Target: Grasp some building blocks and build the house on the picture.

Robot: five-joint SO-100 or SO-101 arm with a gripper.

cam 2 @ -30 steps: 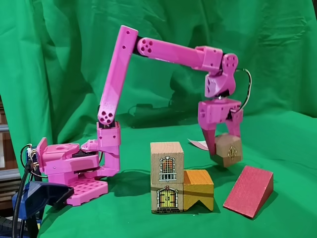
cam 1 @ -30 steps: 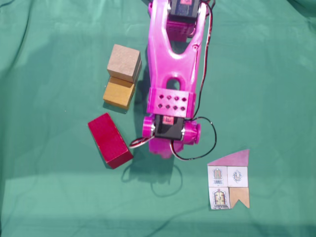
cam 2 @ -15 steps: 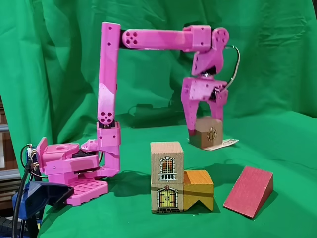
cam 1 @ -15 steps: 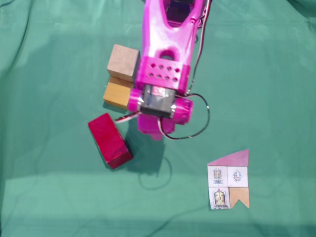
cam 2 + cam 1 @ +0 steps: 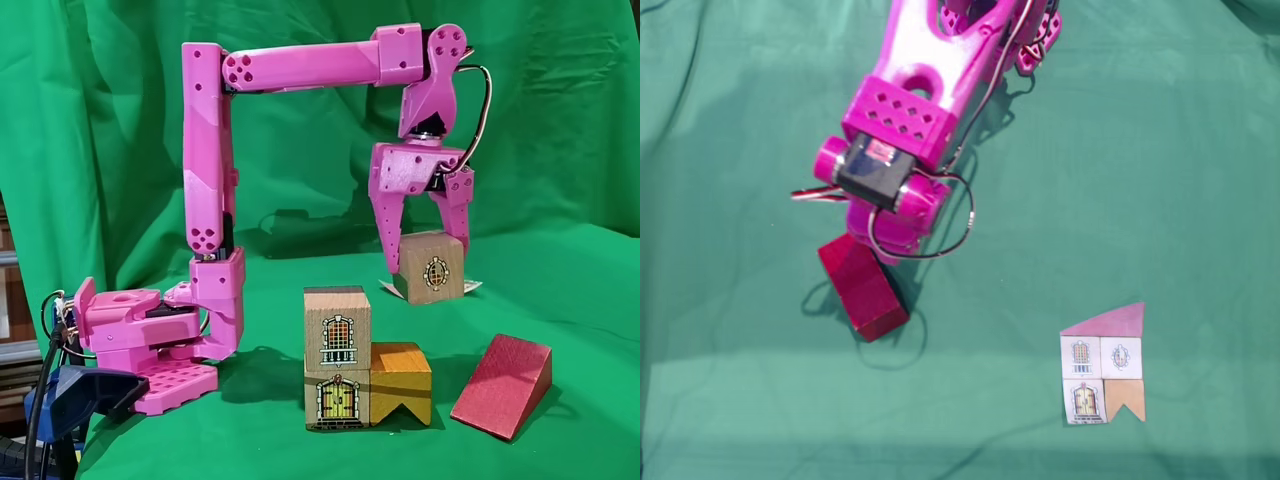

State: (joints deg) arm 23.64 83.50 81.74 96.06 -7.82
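Note:
In the side fixed view my pink gripper (image 5: 428, 262) is shut on a pale beige cube (image 5: 434, 270) with a round window drawing, holding it in the air a little above and right of the ochre-brown block (image 5: 400, 380). That block stands beside two stacked beige cubes (image 5: 337, 355). The dark red brick (image 5: 502, 386) lies to the right; from above the dark red brick (image 5: 862, 285) sits just below my wrist (image 5: 880, 175), which hides the gripper and the stack. The picture (image 5: 1103, 365) lies flat at the lower right.
Green cloth covers the table and backdrop. The arm's base (image 5: 140, 345) sits at the left in the side view, next to a blue clamp (image 5: 70, 395). Bare cloth lies between the dark red brick and the picture.
The arm has swung away from the picture toward the stacked blocks, carrying the cube and lifting it higher. From above, the wrist now covers the stacked cubes and the ochre block.

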